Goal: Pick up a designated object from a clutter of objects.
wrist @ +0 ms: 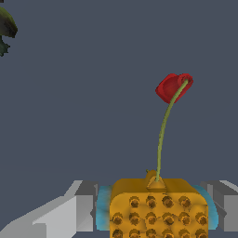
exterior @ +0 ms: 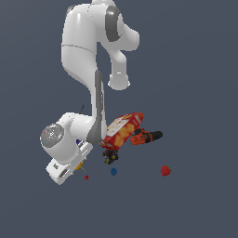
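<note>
The designated object [wrist: 158,209] is a yellow-orange bumpy block with light-blue edges. It sits between my gripper's [wrist: 154,204] two grey fingers [wrist: 86,204], which press on its blue edges. Its thin cord curves away to a small red piece [wrist: 173,87]. In the exterior view the gripper [exterior: 77,163] is low at the exterior view's left. A bit of the yellow block [exterior: 80,165] shows under it, and the red piece [exterior: 86,177] lies just beyond. The clutter of objects [exterior: 122,132] lies to the exterior view's right of the gripper.
A red-yellow box [exterior: 122,129] and a red-black drill [exterior: 146,136] lie beside the arm. A dark multicoloured cluster [exterior: 110,156], a blue ball [exterior: 114,171] and a strawberry [exterior: 166,170] lie nearby. A bit of purple [exterior: 79,142] shows behind the wrist.
</note>
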`<state>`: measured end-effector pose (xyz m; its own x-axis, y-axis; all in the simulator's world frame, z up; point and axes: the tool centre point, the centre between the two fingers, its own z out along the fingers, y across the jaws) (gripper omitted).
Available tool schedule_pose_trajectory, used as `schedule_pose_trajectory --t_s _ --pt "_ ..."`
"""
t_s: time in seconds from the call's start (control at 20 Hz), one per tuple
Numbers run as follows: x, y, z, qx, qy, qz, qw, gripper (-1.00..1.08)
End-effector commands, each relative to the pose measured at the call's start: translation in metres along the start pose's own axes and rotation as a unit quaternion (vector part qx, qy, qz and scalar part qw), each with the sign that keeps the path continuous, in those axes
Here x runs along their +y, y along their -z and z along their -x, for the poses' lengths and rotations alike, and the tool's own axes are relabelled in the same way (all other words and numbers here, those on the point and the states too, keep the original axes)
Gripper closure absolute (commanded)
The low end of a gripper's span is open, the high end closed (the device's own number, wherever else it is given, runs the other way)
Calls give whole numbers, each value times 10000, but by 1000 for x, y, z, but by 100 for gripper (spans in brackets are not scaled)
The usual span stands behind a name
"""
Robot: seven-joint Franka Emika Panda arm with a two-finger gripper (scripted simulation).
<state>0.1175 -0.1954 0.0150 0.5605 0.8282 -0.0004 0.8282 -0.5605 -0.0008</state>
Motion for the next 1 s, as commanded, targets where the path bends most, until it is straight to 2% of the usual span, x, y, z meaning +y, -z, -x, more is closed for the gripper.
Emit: schedule_pose_trajectory --t_s 0.0,0.5,0.95 --pt "0 0 0 2 1 4 10000 108" --pt "-3 9 -2 0 2 1 10000 108" --pt "-16 59 -13 0 2 1 10000 108"
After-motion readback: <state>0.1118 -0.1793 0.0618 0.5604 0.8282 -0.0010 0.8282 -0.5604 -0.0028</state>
